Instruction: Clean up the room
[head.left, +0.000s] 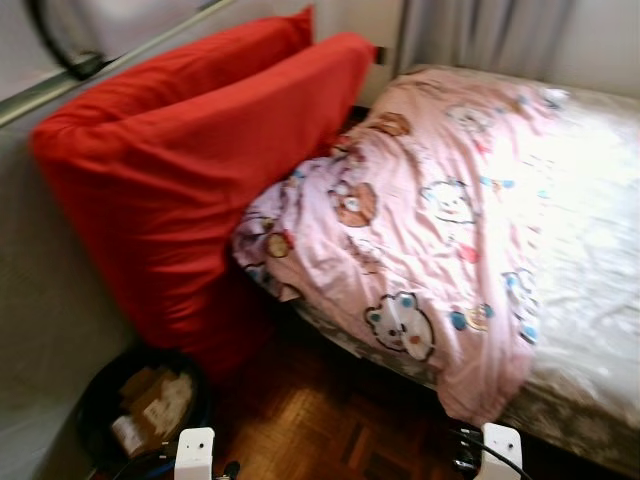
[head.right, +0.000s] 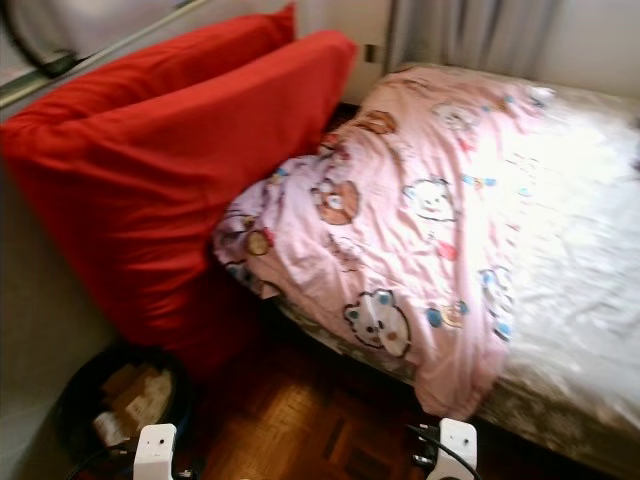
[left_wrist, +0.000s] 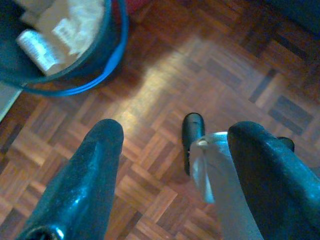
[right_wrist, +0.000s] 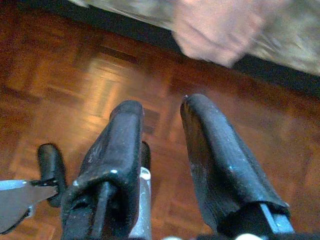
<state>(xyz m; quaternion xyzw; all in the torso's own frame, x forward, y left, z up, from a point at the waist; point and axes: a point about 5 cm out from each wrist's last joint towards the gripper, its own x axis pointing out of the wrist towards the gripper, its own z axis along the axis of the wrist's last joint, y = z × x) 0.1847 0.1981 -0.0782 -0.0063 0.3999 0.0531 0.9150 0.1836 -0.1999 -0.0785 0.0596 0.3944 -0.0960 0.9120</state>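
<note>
Left gripper (left_wrist: 170, 150): hangs low over the parquet floor (left_wrist: 215, 75), fingers spread, nothing held.
Right gripper (right_wrist: 160, 145): low beside the bed, a gap between its fingers, empty too.
Quilt (head.left: 420, 230): your pink bear-print cover lies rumpled, one corner drooping off the mattress edge.
Folded mattress: a big red one propped against the wall.
Bin (head.left: 140, 400): full of rubbish, near your left side; swing wide and you'll likely tip it.
Blur: you're moving, so reaches may miss.

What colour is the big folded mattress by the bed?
Bright red, clearest in the left eye view.
</note>
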